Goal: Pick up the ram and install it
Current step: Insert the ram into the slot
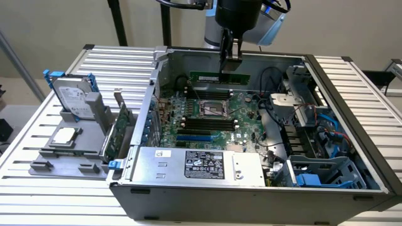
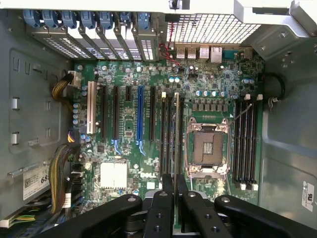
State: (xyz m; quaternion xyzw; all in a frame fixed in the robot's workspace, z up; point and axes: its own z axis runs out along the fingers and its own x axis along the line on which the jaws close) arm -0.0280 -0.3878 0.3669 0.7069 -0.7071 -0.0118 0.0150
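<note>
- Green circuit board, thin and long: the ram [image 1: 220, 76] hangs in the air inside the open case [image 1: 326, 80], above the motherboard [image 1: 242, 117]. It is not seated in anything.
- Tool state: the gripper [image 1: 230, 69] comes straight down from 12 o'clock in the exterior view. Its fingers [image 2: 161, 208] are pressed together on the stick's upper edge, pinching it a little toward the 3 o'clock side of its mid-length.
- Long axis: in the exterior view the ram runs along the 9-to-3 line, level, with its contact edge facing down at the board.
- Target: the black memory slots [image 1: 202, 125] lie at 6 o'clock of the CPU socket [image 1: 213, 107] and also run 9 to 3. Stick and slots therefore look parallel, and no visible twist needs taking out.
- Offset: in the exterior view the ram shows at 12 o'clock of the socket, but it is raised, so that placing is partly height. In the wrist view the closed fingers line up with the slot bank between the socket and the long expansion slots [image 2: 140, 116]. Judgement: the stick is over or near that bank and well apart from it vertically.
- Bystanders at 9 o'clock, outside the case: a hard drive [image 1: 72, 96] with blue rails and an expansion card [image 1: 116, 132], both standing in a grey holder, untouched.
</note>
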